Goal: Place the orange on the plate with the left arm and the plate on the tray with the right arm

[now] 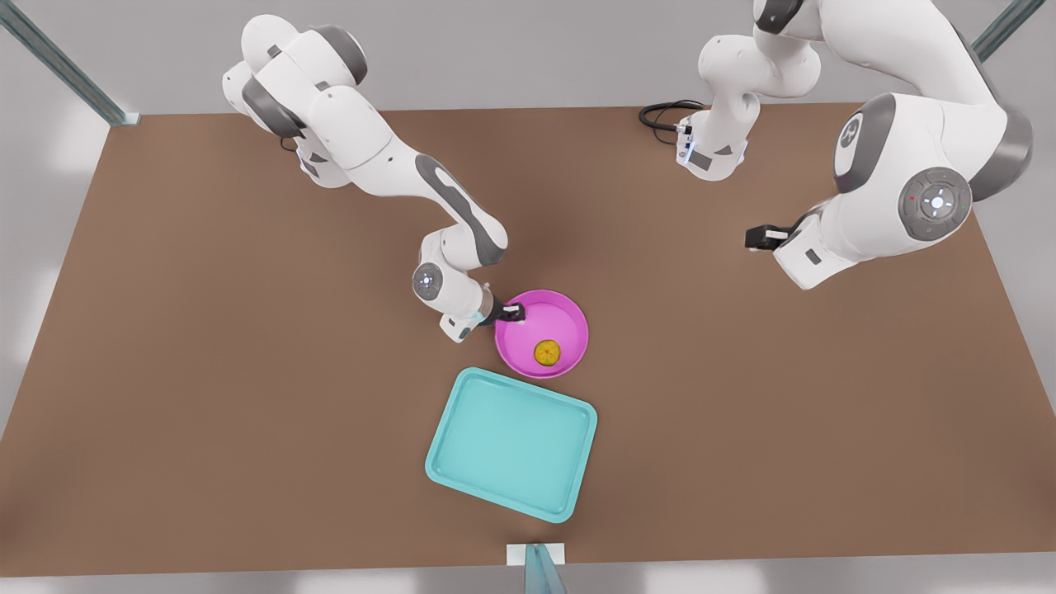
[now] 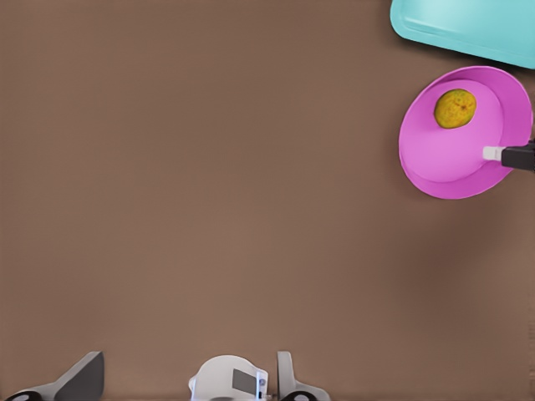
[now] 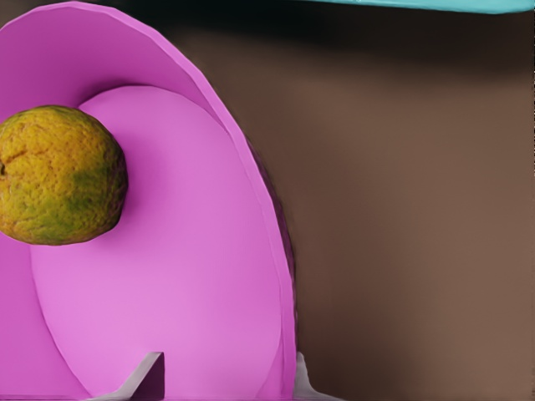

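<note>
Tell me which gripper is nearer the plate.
The right gripper: its fingers straddle the plate rim. The left gripper waits well off toward the front view's right.

White arms, grey bands, seemingly black pincers

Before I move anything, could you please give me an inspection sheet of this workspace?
Surface: brown table, flat, no spills.
Job's things: orange lies in the pink plate; the plate sits on the table beside the teal tray, not on it; the tray holds nothing.
Clutter: nothing seen.
Grippers: right end effector is at the plate's rim; left end effector waits raised on the front view's right, open, holding nothing.
Cables: a black cable loops at the table's far edge.
Surroundings: metal frame posts at the corners, grey beyond.
</note>
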